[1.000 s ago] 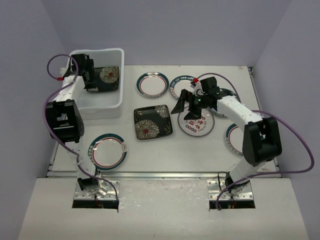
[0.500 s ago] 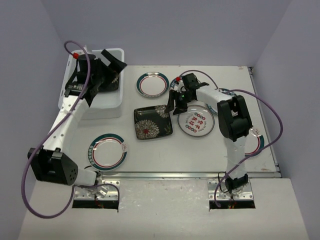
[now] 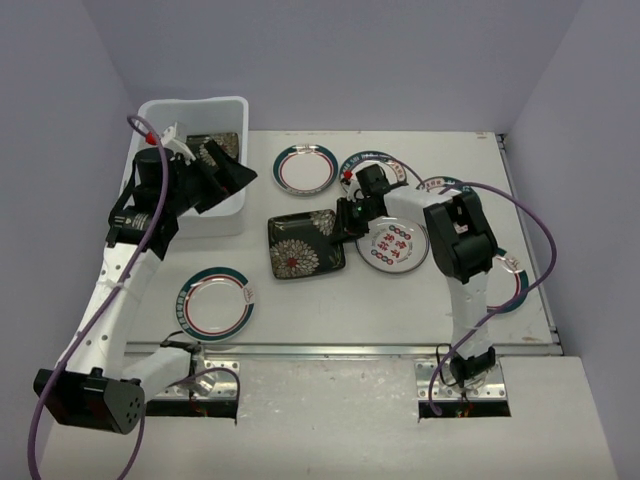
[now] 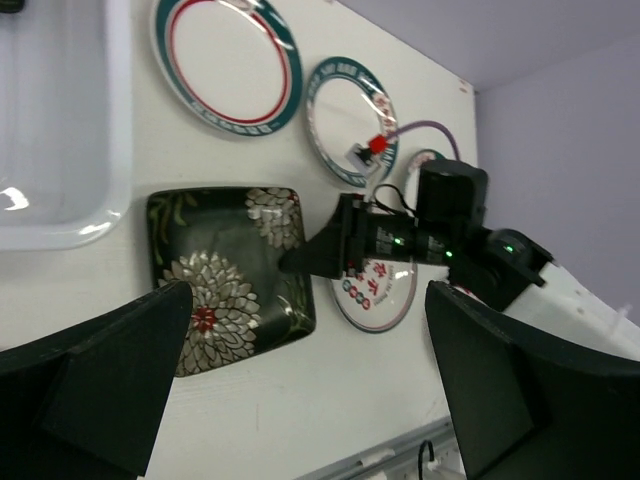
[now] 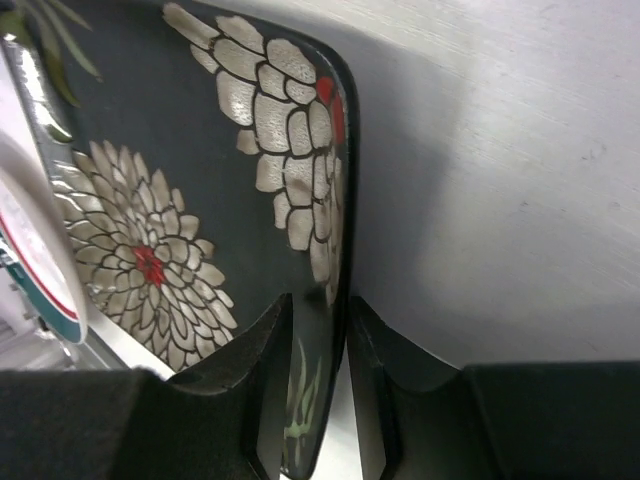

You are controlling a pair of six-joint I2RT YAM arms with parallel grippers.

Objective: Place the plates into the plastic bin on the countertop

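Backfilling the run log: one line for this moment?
right gripper: jaws closing on edge of square black plate | left gripper: open, by plastic bin

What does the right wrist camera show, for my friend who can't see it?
The claw is closing on the rim of a square black plate with white-and-red flowers, seen very close. The pale countertop lies beyond it, and the edge of a round plate peeks in at the picture's left.

You see the left gripper (image 4: 308, 300) spread wide above the countertop (image 4: 260, 410). The square black plate (image 4: 225, 280) lies beneath, the right gripper (image 4: 302, 262) at its right edge, the plastic bin (image 4: 60, 215) alongside.
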